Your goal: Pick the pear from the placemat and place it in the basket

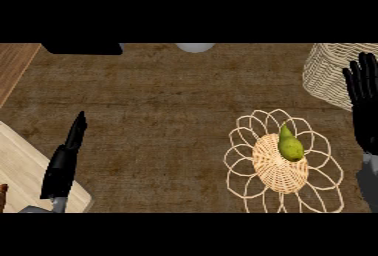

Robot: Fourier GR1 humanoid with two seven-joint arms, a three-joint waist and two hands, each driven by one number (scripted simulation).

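Wicker gives the placemat [281,176] its tight oval centre and a ring of open loops. The pear [290,145] lies on the upper part of that centre, green-yellow, its narrow end pointing up the view. Nothing touches it, and the 2 arms are both apart from it. The right robot hand [365,100] shows at the view's right edge with fingers straight, spread and pointing up, holding nothing. It is just right of the placemat, and its fingers show in front of the basket [325,70]. That basket, pale and woven, stands at the upper right of the brown table [162,105], up and to the right of the pear. The left robot hand [63,162] is well away at the lower left, seen edge-on, fingers straight and pressed together, empty, over the edge of a light wooden board [21,165]. At the top edge a black object [81,48] and a white rounded object [195,47] are only partly visible.
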